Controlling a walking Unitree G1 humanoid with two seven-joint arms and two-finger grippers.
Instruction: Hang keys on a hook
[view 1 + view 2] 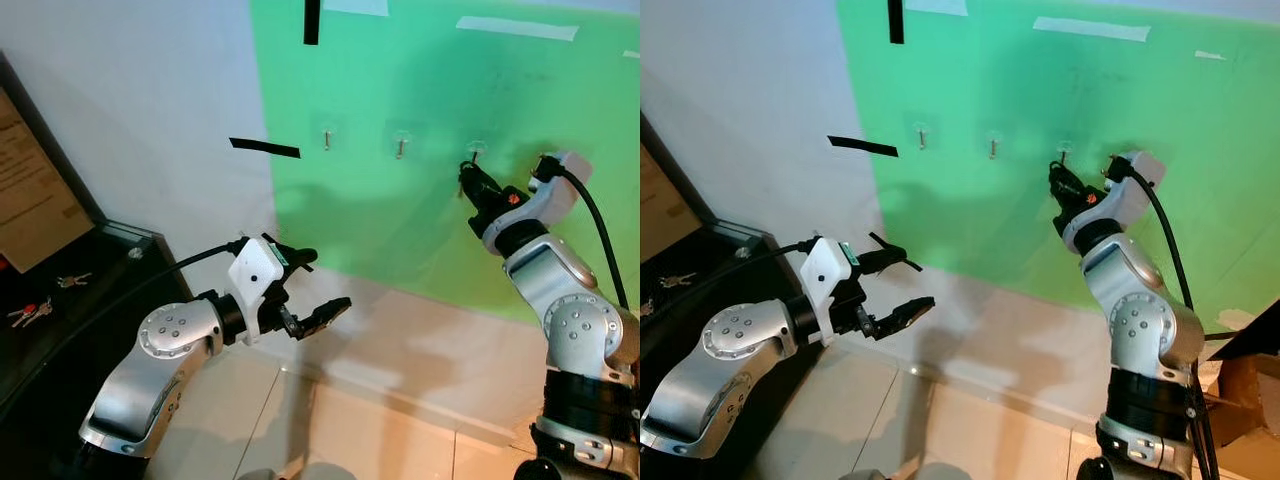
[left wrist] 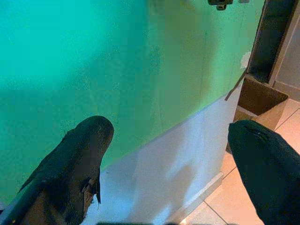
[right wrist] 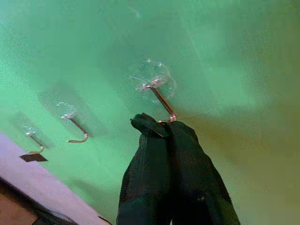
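The right gripper (image 3: 157, 125) had its fingers pressed together, tips right at the bottom of the rightmost hook (image 3: 161, 101) on the green wall (image 1: 450, 220). It was too hard to tell if anything small was pinched between them. The left gripper (image 1: 318, 285) was held out low in front of the wall with its fingers spread wide, holding nothing. Two more hooks (image 3: 77, 127) stuck out further along the wall. Some keys (image 1: 30, 313) lay on the dark bench (image 1: 60, 330) at the far left, small and hard to make out.
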